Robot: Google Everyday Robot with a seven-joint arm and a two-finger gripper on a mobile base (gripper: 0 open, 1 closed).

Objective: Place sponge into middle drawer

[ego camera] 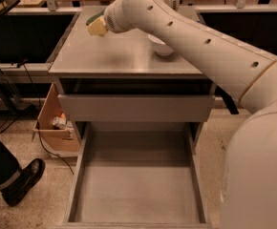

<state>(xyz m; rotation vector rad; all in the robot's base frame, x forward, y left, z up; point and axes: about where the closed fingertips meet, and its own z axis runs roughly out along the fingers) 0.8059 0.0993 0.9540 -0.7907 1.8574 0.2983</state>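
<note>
Sponge (96, 27) gripped at hand (102, 25) tip, above cabinet top (124, 58)

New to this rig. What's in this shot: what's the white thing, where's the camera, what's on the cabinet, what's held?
One camera looks down on a grey cabinet; its mount isn't shown. The thick white tube is the robot's arm. Its gripper, above the cabinet's left rear, holds the sponge, green over yellow. A white bowl sits on the cabinet. Below, the middle drawer is pulled open toward the camera. A person's shoe shows at lower left.
</note>
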